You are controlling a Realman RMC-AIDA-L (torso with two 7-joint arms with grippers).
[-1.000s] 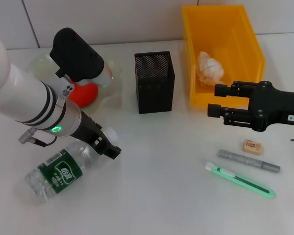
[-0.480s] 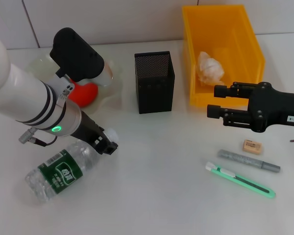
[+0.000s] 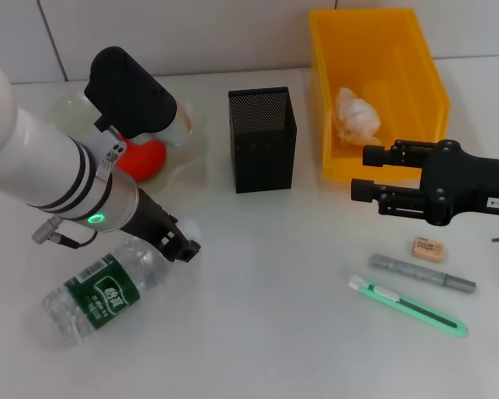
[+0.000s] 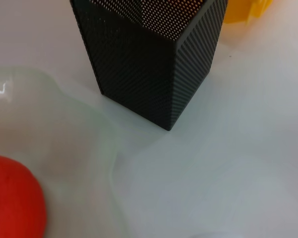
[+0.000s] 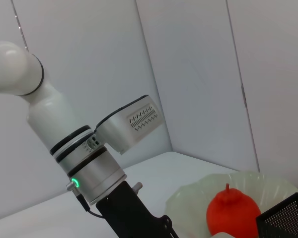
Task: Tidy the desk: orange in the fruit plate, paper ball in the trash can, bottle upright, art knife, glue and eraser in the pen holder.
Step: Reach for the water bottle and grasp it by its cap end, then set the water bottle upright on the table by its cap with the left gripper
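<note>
My left tool (image 3: 181,246) is low on the worktop (image 3: 266,316), right at the cap end of the bottle (image 3: 104,287). The bottle lies on its side, cap toward the pen holder (image 3: 262,140), bottom toward me. I can't tell if my left tool is grasping the neck or not; the tips are still closing.

My right tool (image 3: 368,171) hangs just in front of the yellow trash can (image 3: 382,50), released, w/ nothing in it.

Done so far, I think: the orange (image 3: 145,158) sits in the fruit plate (image 3: 191,154), & the paper ball (image 3: 358,115) is in the trash can.

So the step now is the bottle. It needs to stand up. Next I'd want a firm hold on the neck, then tip it up slow so the bottom lands flat. It's round & see-through plastic, so it may roll or slip if the hold is weak.

Still to do after that: the eraser (image 3: 429,248), the glue (image 3: 422,273) & the green art knife (image 3: 407,305). They lie close together on the worktop near my right tool, apart from the pen holder. The right tool looks best placed for those 3.
</note>
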